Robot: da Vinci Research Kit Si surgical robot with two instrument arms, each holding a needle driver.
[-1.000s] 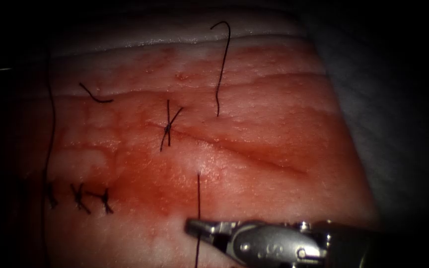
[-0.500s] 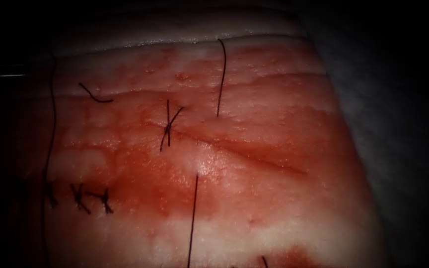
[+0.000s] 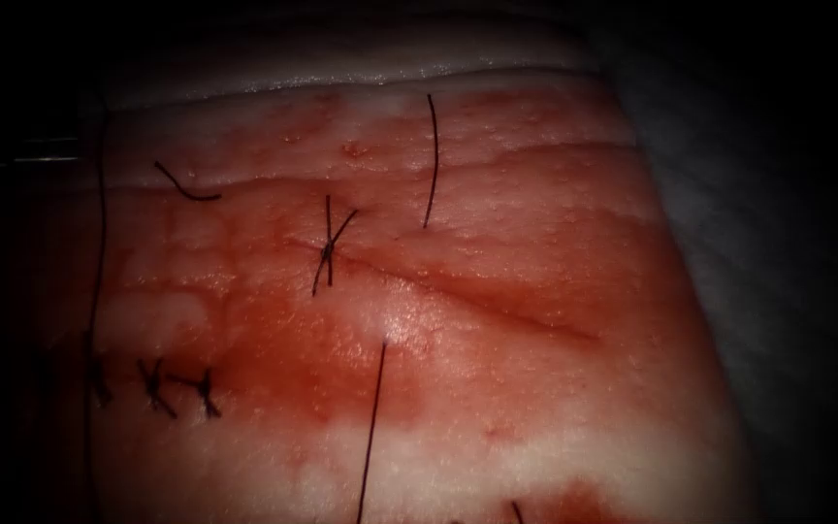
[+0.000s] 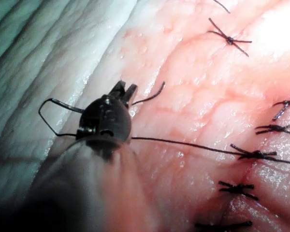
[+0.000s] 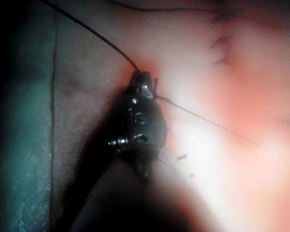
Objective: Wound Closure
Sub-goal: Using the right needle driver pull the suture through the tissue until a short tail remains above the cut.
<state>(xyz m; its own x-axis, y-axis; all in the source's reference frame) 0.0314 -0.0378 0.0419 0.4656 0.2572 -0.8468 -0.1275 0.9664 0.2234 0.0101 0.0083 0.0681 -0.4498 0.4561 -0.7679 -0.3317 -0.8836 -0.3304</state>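
Note:
The tissue (image 3: 535,252) carries a slanting cut (image 3: 497,303) with one knotted stitch (image 3: 327,250) at its left end. On the far side of the cut a thread tail (image 3: 432,160) enters the tissue. On the near side the thread (image 3: 375,427) leaves it and runs off the lower edge. My right tool (image 5: 144,83) is shut on this thread (image 5: 203,118). My left tool (image 4: 125,89) has its tips slightly apart with nothing between them. A dark thin loop (image 4: 44,116) curls beside its wrist; I cannot tell whether that is needle or thread.
A long thread (image 3: 97,291) runs down the tissue's left side past a row of knotted stitches (image 3: 152,385). A loose cut end (image 3: 186,189) lies left of the cut. Red fluid (image 3: 273,359) stains the middle. The right tissue edge borders dark cloth.
My right tool has drawn back out of the endoscope view below. The far thread tail has grown shorter and lost its hooked end. The near strand now slants to the left.

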